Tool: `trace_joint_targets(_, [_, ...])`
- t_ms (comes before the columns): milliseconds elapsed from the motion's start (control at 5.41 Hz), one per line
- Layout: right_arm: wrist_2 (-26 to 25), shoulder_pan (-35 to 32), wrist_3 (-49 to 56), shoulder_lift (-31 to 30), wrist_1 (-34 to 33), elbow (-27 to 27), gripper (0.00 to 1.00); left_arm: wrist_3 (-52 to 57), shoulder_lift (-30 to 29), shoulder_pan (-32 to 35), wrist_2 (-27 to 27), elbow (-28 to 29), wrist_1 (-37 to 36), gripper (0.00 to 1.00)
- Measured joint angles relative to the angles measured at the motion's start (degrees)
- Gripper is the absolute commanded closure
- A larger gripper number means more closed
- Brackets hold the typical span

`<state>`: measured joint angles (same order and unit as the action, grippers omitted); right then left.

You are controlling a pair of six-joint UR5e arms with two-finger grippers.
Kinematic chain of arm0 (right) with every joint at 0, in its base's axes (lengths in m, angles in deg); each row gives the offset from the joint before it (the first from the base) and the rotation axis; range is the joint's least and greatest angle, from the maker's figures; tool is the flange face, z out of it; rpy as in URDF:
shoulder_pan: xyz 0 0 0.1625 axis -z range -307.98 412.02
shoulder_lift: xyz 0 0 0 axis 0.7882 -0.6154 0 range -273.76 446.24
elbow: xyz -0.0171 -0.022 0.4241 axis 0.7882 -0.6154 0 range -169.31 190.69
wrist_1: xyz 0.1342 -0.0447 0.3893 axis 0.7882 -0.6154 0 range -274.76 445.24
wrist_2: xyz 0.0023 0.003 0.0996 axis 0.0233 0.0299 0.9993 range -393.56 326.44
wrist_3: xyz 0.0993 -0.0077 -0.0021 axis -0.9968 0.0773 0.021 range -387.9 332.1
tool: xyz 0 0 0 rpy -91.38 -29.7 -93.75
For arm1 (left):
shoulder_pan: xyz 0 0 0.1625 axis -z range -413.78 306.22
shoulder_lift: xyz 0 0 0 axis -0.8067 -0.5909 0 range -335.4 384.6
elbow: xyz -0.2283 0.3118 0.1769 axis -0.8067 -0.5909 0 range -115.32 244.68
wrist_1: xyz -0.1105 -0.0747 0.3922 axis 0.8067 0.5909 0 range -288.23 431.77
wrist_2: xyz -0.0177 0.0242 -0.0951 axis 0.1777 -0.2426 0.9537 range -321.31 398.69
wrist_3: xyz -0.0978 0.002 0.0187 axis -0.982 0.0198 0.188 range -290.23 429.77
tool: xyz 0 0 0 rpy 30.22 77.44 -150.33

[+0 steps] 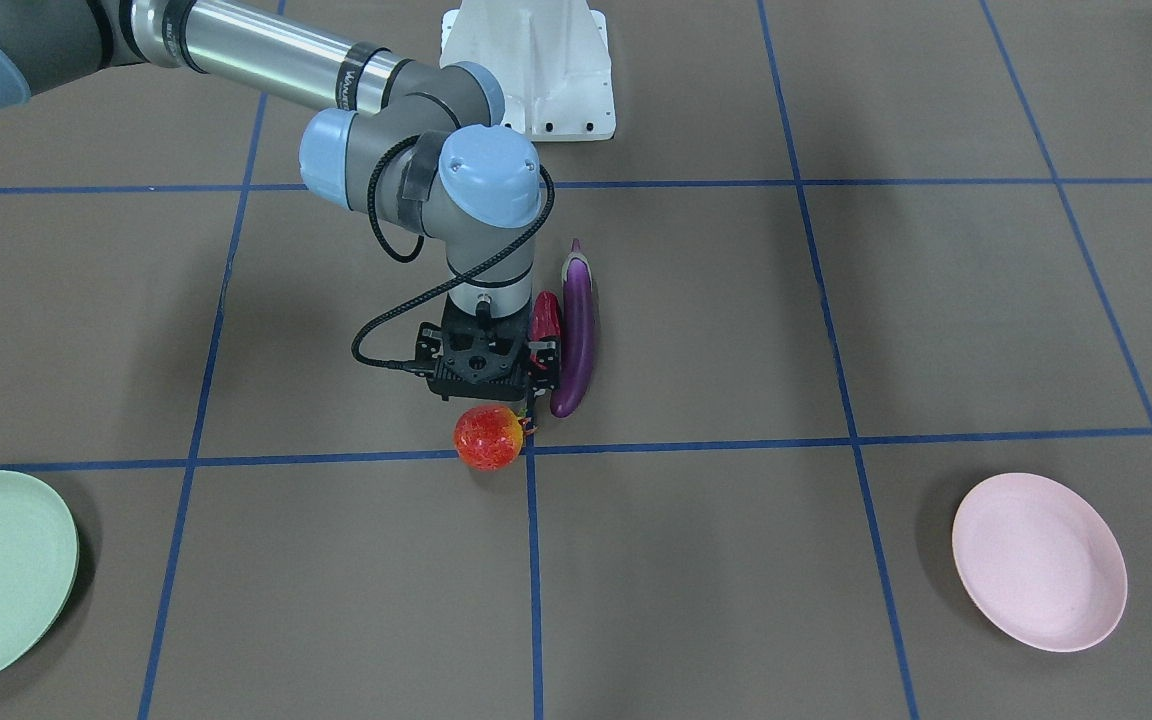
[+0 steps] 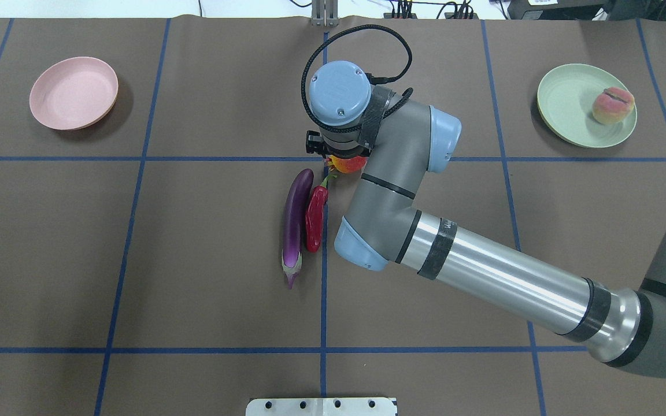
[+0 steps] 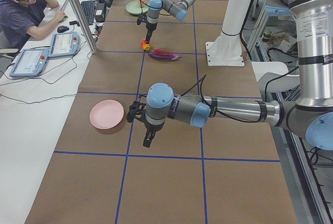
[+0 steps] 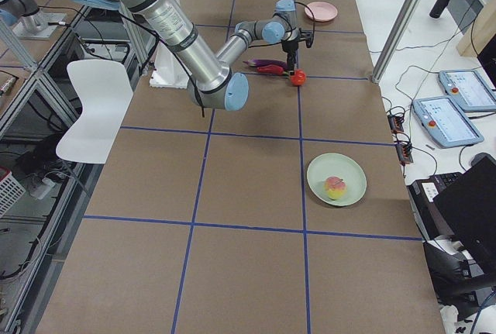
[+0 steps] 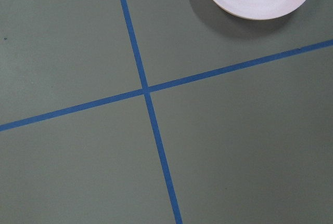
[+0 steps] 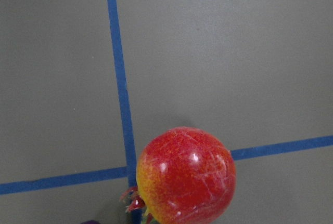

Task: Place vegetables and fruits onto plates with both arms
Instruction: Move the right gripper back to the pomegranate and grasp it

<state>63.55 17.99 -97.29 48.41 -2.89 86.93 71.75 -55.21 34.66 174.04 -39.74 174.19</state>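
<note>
Brown matte table cover (image 2: 194,260), blue tape grid (image 2: 323,289) in large squares; white base block (image 1: 536,70) at robot-side edge; white chair (image 4: 93,109) beside table; aluminium frame post (image 3: 78,11), teach pendants (image 3: 62,44), keyboard (image 3: 89,10), seated operator (image 3: 21,11) alongside; even light, soft shadows

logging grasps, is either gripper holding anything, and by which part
Nothing looks held. The speckled fruit lies on the table by the right gripper, no fingers touching it; the left gripper looks bare above the table.
</note>
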Motion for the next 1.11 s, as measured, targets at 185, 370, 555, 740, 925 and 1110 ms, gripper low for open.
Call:
trace_joint_targets(185, [-1.8, -0.1, 1.1, 0.0, 2.2, -1.4, 0.00, 0.0, 0.0, 0.0, 0.0, 0.0, 0.0, 0.00])
trace_joint_targets(370, [-2.9, -0.1, 1.4, 0.0, 6.7, -3.7, 0.00, 0.0, -0.1, 0.0, 0.0, 0.0, 0.0, 0.00])
trace_joint_targets(555, [-3.2, -0.1, 1.3, 0.0, 9.4, -5.2, 0.01, 0.0, -0.1, 0.0, 0.0, 0.0, 0.0, 0.00])
trace_joint_targets(740, [-3.3, 0.0, 1.3, 0.0, 10.4, -6.0, 0.34, 0.0, -0.1, 0.0, 0.0, 0.0, 0.0, 0.00])
trace_joint_targets(925, [-3.3, 0.2, 1.3, 0.0, 10.7, -6.6, 0.99, 0.0, -0.1, 0.0, 0.0, 0.0, 0.0, 0.00])
trace_joint_targets(1110, [-3.2, 0.2, 1.3, 0.1, 10.7, -6.7, 1.00, 0.0, -0.1, 0.0, 0.0, 0.0, 0.0, 0.00])
